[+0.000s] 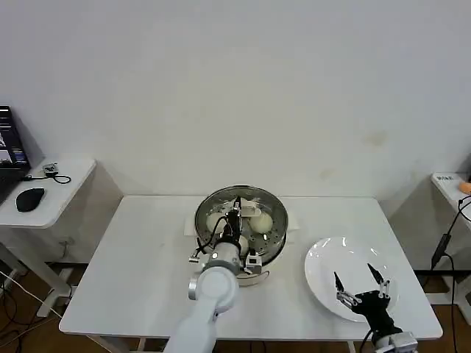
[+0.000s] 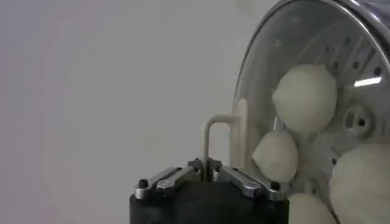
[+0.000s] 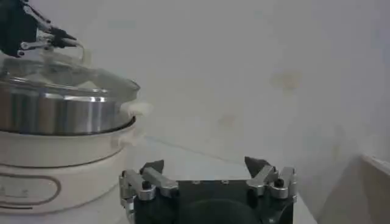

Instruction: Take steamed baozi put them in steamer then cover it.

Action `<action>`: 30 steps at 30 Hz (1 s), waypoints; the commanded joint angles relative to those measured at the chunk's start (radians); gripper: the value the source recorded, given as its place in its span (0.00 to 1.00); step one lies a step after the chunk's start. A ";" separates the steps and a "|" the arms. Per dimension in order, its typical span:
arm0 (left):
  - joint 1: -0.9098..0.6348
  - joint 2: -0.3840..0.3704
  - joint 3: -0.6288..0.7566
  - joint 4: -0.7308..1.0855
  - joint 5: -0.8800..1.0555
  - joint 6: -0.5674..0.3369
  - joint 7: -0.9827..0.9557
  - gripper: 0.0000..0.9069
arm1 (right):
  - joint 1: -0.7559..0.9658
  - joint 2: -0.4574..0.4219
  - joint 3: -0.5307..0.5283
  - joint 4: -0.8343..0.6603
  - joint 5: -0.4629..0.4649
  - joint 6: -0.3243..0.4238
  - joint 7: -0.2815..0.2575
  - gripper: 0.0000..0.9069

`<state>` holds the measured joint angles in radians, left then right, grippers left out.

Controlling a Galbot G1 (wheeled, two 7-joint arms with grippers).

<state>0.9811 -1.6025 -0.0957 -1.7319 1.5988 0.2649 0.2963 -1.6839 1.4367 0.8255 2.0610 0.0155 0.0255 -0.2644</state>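
A steel steamer (image 1: 241, 224) sits mid-table on a white table (image 1: 132, 257), its glass cover (image 1: 243, 209) seated on the rim. The left gripper (image 1: 237, 213) is over the cover's centre, fingers pinched together on the pale bar handle (image 2: 210, 137). In the left wrist view the fingertips meet at the base of that handle's loop, and the cover (image 2: 292, 79) spans the pot beside it.

Under the glass, baozi lie on the perforated tray. The head view shows 2 of them clearly, 1 on the steamer's left side (image 1: 215, 219) and 1 on its right (image 1: 261, 219). The left wrist view shows 4 through the cover: 1 large bun (image 2: 304, 97), a smaller 1 just beside the handle (image 2: 275, 156), and 2 more cut off at the picture's edge (image 2: 361, 185) (image 2: 311, 210).

The right gripper (image 1: 360, 283) hovers over a white plate (image 1: 324, 272) at the table's right side, well apart from the steamer, fingers spread wide and holding nothing. Its own wrist view shows those 2 fingers (image 3: 143, 182) splayed apart, with the steamer (image 3: 61, 112) on its white base (image 3: 55, 176) beyond, the cover (image 3: 67, 76) on top and the left gripper (image 3: 52, 39) at the handle.
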 commanded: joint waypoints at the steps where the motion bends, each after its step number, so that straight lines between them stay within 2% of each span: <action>1: -0.001 -0.001 -0.003 0.011 -0.001 -0.002 -0.007 0.00 | 0.000 0.001 -0.001 -0.003 -0.001 0.002 0.000 1.00; 3: -0.002 -0.001 -0.004 0.012 -0.007 -0.004 -0.011 0.00 | 0.000 0.001 -0.003 -0.003 -0.002 0.001 0.000 1.00; 4: -0.001 -0.001 -0.004 0.008 -0.008 -0.009 -0.009 0.41 | 0.000 0.001 -0.004 -0.002 -0.002 0.001 -0.001 1.00; 5: 0.001 0.000 -0.003 0.003 -0.008 -0.010 -0.009 1.00 | 0.000 0.001 -0.004 -0.002 -0.003 0.001 -0.001 1.00; 11: 0.029 0.006 -0.005 -0.060 -0.014 -0.012 -0.002 1.00 | 0.000 0.001 -0.004 -0.002 -0.003 0.000 -0.001 1.00; 20: 0.127 0.077 0.014 -0.213 -0.058 -0.020 0.003 1.00 | -0.003 0.002 -0.006 -0.002 -0.004 0.001 0.000 1.00; 25: 0.220 0.152 0.007 -0.370 -0.142 -0.045 -0.012 1.00 | -0.006 0.001 -0.006 -0.003 -0.002 0.002 0.001 1.00; 30: 0.411 0.259 -0.099 -0.535 -0.298 -0.123 -0.130 1.00 | -0.006 -0.005 -0.006 -0.010 0.006 0.003 0.006 1.00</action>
<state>1.1337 -1.4969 -0.0984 -1.9741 1.4998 0.2224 0.2773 -1.6914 1.4343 0.8206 2.0559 0.0145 0.0277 -0.2630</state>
